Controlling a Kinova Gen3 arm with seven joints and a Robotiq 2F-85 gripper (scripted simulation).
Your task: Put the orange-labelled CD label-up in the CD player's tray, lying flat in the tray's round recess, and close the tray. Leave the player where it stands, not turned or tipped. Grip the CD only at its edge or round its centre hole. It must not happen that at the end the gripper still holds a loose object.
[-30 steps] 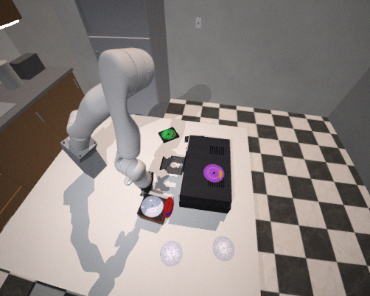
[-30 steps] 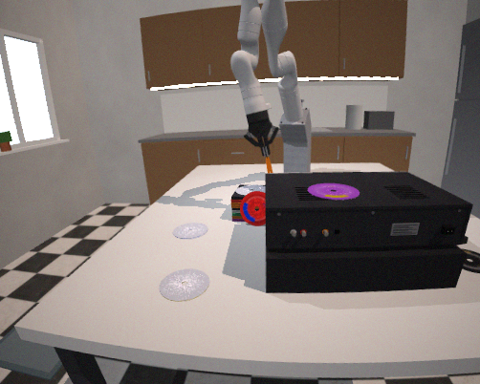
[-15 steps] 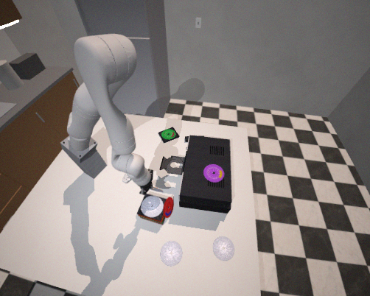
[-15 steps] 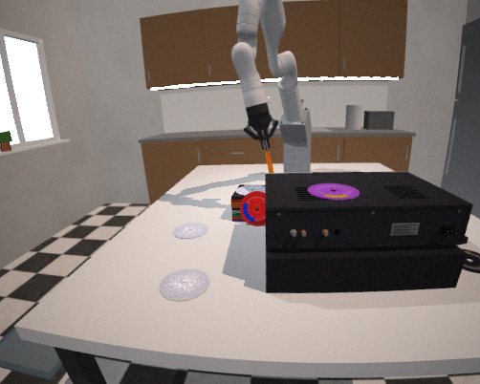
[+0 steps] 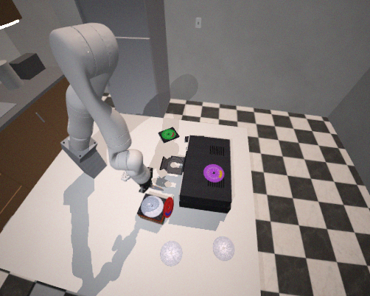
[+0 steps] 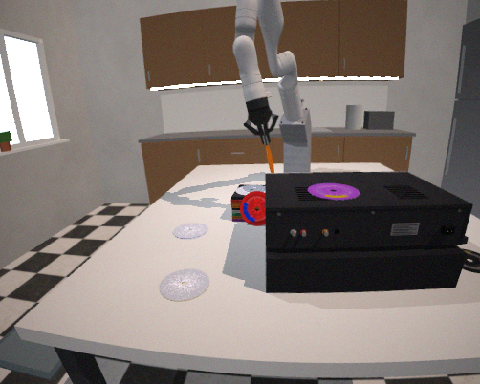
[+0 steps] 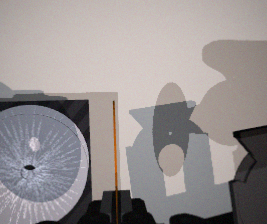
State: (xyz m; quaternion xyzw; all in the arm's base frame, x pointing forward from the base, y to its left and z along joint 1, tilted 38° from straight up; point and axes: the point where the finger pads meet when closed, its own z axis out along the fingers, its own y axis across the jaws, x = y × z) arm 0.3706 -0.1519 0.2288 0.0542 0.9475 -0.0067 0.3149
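The gripper (image 6: 264,134) is clamped on the orange-labelled CD (image 6: 270,160), hanging edge-on above the table beside the CD player (image 6: 366,229); tilted so, it could slip or miss the open tray (image 5: 172,164).

Two silver discs (image 5: 171,253) on the white table (image 5: 43,221); purple disc (image 5: 214,172); green-disc case (image 5: 169,135).

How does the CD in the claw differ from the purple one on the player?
The orange CD hangs on edge, pinched in the claw above the table; the purple CD lies flat, label up, loose on the player. Neither is in the tray.
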